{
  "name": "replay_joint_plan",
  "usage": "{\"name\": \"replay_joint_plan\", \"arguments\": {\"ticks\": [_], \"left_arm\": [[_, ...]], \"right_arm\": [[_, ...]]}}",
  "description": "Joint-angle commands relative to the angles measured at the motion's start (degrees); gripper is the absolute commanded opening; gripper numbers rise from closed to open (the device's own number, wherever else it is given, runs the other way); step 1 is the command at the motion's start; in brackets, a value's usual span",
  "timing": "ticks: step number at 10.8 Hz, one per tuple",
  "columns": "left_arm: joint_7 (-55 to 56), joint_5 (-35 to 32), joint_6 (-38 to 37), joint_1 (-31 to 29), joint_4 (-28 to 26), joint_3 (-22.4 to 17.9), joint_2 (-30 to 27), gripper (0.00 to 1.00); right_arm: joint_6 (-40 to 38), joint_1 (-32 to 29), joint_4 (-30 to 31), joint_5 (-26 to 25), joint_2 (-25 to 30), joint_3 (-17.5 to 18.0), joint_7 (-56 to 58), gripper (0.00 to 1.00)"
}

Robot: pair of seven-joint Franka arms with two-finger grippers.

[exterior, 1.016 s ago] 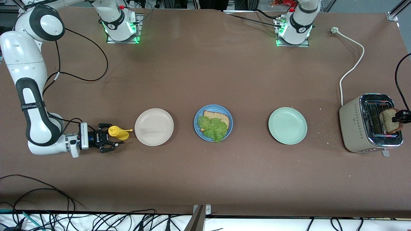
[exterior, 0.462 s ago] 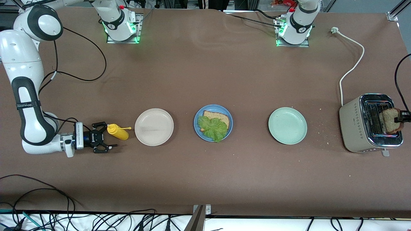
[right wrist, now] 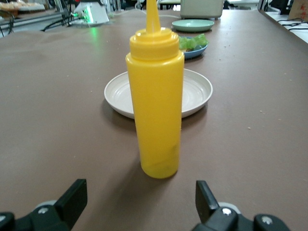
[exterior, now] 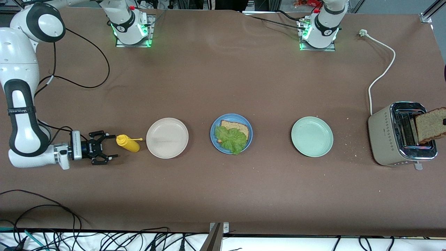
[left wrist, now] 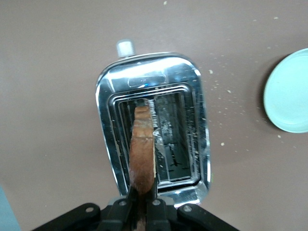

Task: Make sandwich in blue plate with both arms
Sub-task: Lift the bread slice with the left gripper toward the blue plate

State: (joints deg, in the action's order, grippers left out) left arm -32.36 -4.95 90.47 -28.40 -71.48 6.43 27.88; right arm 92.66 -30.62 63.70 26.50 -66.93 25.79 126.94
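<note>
Toast slice (exterior: 430,124) now higher, edge-up over toaster (left wrist: 153,134), in clamped left gripper (left wrist: 143,211); right gripper (exterior: 104,152) apart.

left hand (left wrist: 141,211): raised, fingers clamped shut on a slice | right hand (exterior: 104,149): low above bench, level, fingers spread wide, nothing gripped

left gripper (left wrist: 141,211): cut by wrist view's edge, outside front view | toast slice (exterior: 431,125): clipped by front view's edge | lower toast (exterior: 235,127): mostly under lettuce (exterior: 230,139) | right gripper (right wrist: 139,202): only fingertips show in wrist view | yellow bottle (right wrist: 155,103): nozzle tip cropped
</note>
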Motion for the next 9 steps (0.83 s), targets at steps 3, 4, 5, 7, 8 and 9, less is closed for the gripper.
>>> {"name": "replay_joint_plan", "arguments": {"ticks": [3,4,5,7,8,9], "left_arm": [[-4.1,-0.8,-5.6,8.4,3.9,3.9,-3.1,0.0],[-3.9,0.0,-7.0,12.3,4.1,3.8,-3.1,0.0],[-3.5,4.2,-8.3,15.1,3.9,3.3,-3.0,0.0],[-2.8,13.6,-9.0,19.8,2.0,3.3,-1.1,0.0],[-0.6,16.6,-9.0,22.5,2.0,3.3,0.9,0.0],[1.7,19.7,-9.0,25.9,2.0,3.3,3.5,0.0]], "right_arm": [[-0.9,7.2,0.4,-1.1,14.1,-11.7,-0.5,1.0],[-0.6,9.0,1.5,-1.0,17.2,-14.2,-3.0,1.0],[0.0,10.1,3.6,-1.1,20.1,-15.8,-6.5,1.0],[0.3,13.2,6.3,-1.4,24.6,-19.6,-13.0,1.0],[0.3,15.0,7.9,-2.3,27.2,-21.4,-17.0,1.0],[0.4,15.8,9.8,-3.8,29.9,-21.9,-21.8,1.0]]}}
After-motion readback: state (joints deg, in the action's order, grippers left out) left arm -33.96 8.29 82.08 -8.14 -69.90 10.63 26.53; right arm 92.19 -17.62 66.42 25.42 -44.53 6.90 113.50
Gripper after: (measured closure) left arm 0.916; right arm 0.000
